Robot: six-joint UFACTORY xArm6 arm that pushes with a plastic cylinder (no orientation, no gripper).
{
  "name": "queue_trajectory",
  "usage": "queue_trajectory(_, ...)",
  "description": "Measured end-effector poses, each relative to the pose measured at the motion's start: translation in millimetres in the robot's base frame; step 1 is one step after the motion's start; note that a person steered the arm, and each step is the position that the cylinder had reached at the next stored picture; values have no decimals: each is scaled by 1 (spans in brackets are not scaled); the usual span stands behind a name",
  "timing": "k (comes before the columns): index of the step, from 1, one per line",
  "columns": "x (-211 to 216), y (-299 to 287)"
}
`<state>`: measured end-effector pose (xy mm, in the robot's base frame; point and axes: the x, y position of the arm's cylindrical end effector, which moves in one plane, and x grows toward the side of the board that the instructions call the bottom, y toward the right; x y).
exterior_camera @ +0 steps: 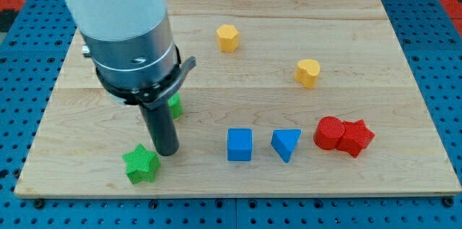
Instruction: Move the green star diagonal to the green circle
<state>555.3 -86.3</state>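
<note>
The green star lies near the board's bottom left. My tip rests on the board just to the star's upper right, very close to it or touching. The green circle is mostly hidden behind the rod, only its right edge showing, a short way above and to the right of the star.
A yellow hexagon sits at the top middle and a yellow heart right of centre. A blue cube and blue triangle sit at the bottom middle. A red circle and red star touch at the right. The wooden board ends close below the star.
</note>
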Motion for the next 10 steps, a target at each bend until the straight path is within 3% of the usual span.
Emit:
queue_trajectory(1,1,38)
queue_trajectory(2,35,38)
queue_trajectory(4,58,-33)
queue_trajectory(10,24,-96)
